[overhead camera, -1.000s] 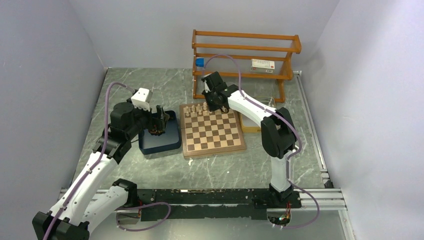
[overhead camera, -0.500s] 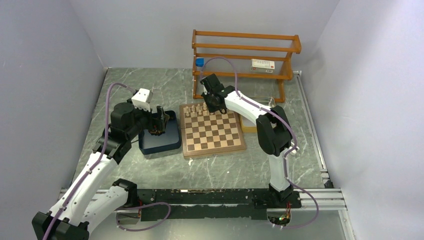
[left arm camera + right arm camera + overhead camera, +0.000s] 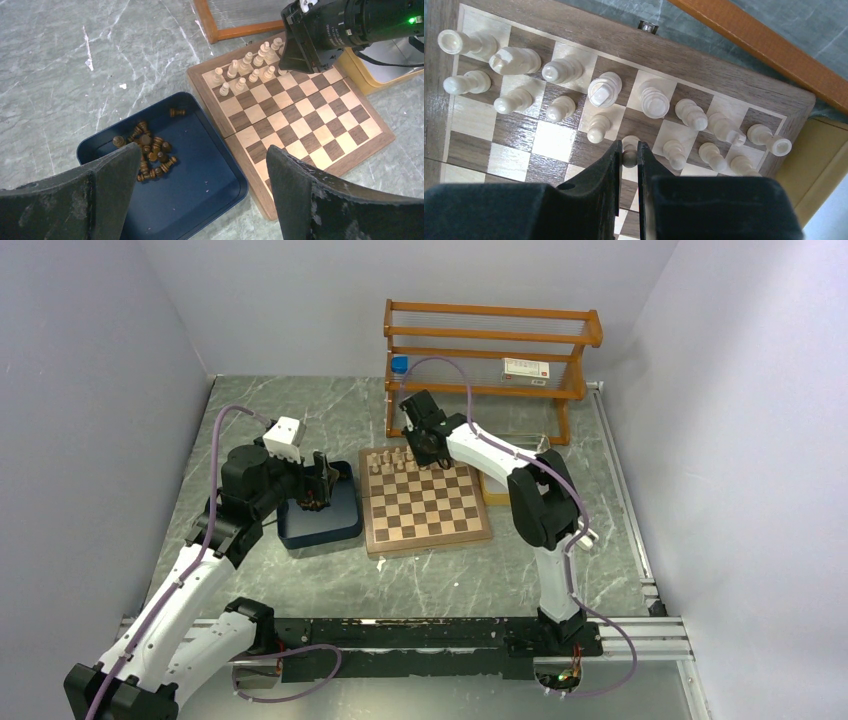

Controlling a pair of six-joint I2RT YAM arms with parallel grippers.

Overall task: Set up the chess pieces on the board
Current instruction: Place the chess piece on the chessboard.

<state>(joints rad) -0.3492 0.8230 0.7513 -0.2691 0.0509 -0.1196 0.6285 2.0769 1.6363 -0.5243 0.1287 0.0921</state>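
Right end effector (image 3: 629, 148) moved down, gripping a cream pawn (image 3: 630, 142).

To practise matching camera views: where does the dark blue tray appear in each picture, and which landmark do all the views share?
Top external: dark blue tray left of centre, beside the board, on its left.
Left wrist: lower centre, left of the board.
Right wrist: not in view.
Shared landmark: the board, seen in all three.
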